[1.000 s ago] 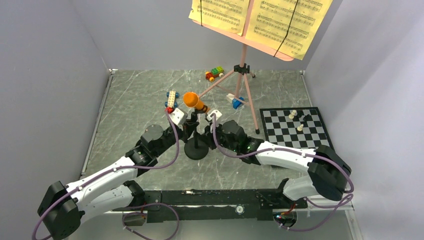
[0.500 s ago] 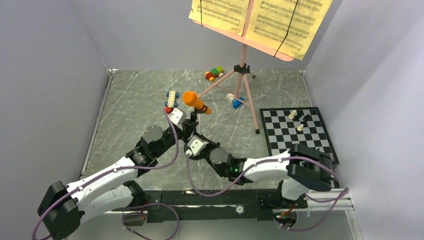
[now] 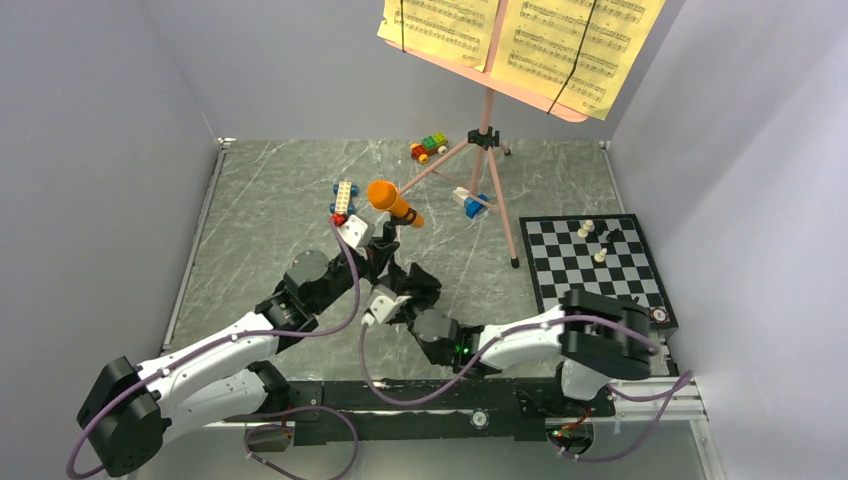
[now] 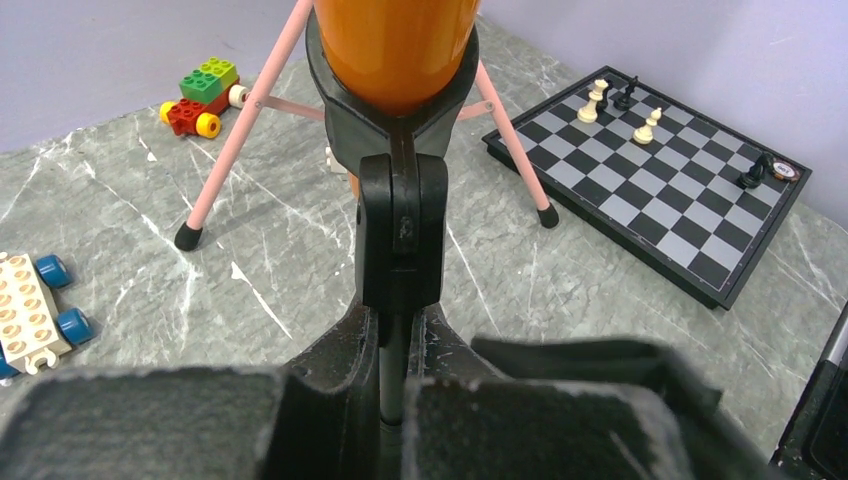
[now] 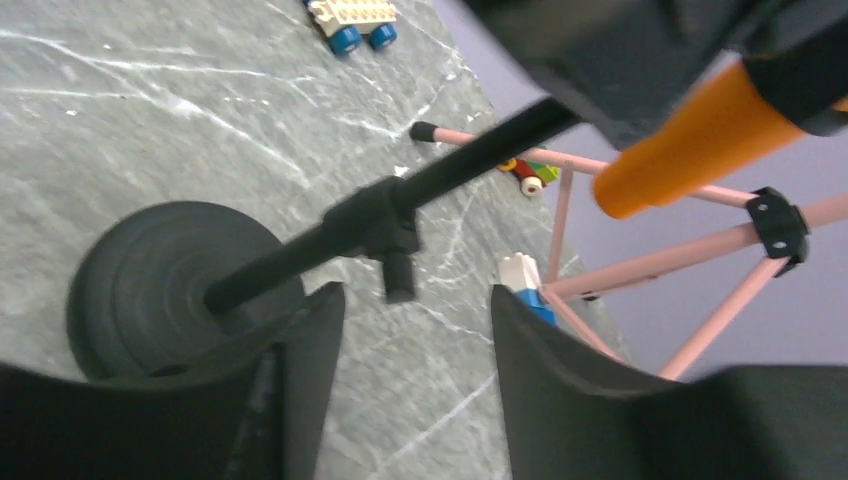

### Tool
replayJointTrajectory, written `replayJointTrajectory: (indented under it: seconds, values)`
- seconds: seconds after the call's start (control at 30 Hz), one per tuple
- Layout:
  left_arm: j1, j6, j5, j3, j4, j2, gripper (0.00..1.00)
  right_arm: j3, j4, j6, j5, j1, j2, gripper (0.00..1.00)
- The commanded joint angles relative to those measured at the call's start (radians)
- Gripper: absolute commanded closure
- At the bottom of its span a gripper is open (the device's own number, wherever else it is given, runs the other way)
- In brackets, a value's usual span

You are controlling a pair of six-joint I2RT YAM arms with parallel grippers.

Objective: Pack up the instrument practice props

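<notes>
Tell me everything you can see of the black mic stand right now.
The mic stand is matt black and plastic-looking: a round ridged base flat on the grey marbled table, a thin pole with a knobbed collar, and a hinged clip on top gripping the orange microphone. The left gripper is shut on the pole below the clip; the right gripper stands open by the collar.

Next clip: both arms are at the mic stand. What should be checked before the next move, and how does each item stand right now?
1. Left gripper shut on the mic stand: ok.
2. Orange microphone seated in the clip: ok.
3. Right gripper open, holding nothing: ok.
4. Stand lined up between the right fingers: cannot tell.
5. Pink music stand legs apart from the mic stand: ok.
</notes>
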Motion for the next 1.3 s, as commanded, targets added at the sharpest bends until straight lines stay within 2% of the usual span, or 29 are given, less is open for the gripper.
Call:
replayJointTrajectory:
  seconds: [0.0,0.1,0.23,0.3,0.43,0.53,0.83,1.0,1.27]
  values:
    - [0.003,-0.038,-0.046,-0.007,-0.077,0.007,1.00,0.047,-0.330,0.350,-0.025,-0.025,-0.212,0.29]
    - [0.003,-0.029,-0.058,-0.008,-0.074,0.007,1.00,0.045,-0.457,0.499,-0.079,-0.039,-0.307,0.20]
    - [0.003,-0.022,-0.066,-0.008,-0.059,0.012,1.00,0.055,-0.600,0.685,-0.136,-0.077,-0.403,0.17]
    - [0.003,-0.019,-0.067,-0.010,-0.044,0.009,1.00,0.065,-0.688,0.864,-0.195,-0.138,-0.452,0.17]
    - [0.003,-0.014,-0.062,-0.041,0.034,-0.017,1.00,0.045,-0.755,1.206,-0.560,-0.353,-0.502,0.17]
    - [0.001,0.007,-0.061,-0.069,0.089,-0.041,1.00,0.055,-0.746,1.357,-0.763,-0.457,-0.494,0.16]
    - [-0.017,0.068,-0.105,-0.117,0.195,-0.073,1.00,0.136,-0.669,1.650,-1.205,-0.592,-0.317,0.19]
    - [-0.033,0.090,-0.119,-0.125,0.218,-0.081,1.00,0.160,-0.625,1.697,-1.307,-0.623,-0.231,0.25]
    - [-0.041,0.097,-0.120,-0.113,0.202,-0.080,1.00,0.140,-0.506,1.749,-1.381,-0.652,-0.151,0.40]
